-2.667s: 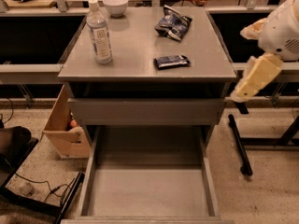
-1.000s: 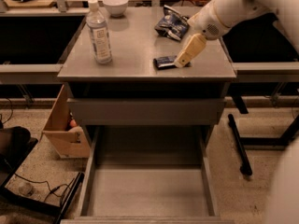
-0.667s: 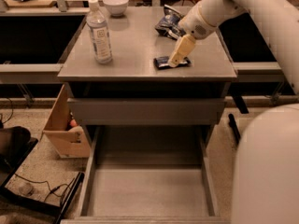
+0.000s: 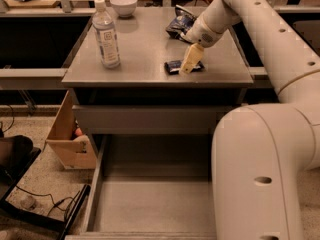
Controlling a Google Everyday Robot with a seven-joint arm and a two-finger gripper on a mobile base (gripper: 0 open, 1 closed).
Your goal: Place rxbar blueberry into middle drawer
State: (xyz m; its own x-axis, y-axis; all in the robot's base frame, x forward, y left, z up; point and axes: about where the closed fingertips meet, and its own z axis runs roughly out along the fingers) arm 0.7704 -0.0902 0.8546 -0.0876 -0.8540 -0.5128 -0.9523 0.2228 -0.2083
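The rxbar blueberry [image 4: 175, 66], a small dark flat bar, lies on the grey cabinet top [image 4: 140, 59] near its front right. My gripper [image 4: 189, 60] points down onto the bar's middle, covers part of it and looks to touch it. The bar still rests on the top. The middle drawer [image 4: 150, 204] is pulled out wide below the cabinet front. Its flat grey bottom is bare.
A water bottle [image 4: 106, 34] stands at the top's left, a white bowl [image 4: 124, 5] at the back, a blue-and-white snack bag [image 4: 179, 25] behind the gripper. A cardboard box [image 4: 70, 136] sits left of the drawer. My arm's big link [image 4: 260, 169] covers the drawer's right side.
The gripper came from the right of the cabinet over the top, then moved left and down onto the bar. The bar has not moved.
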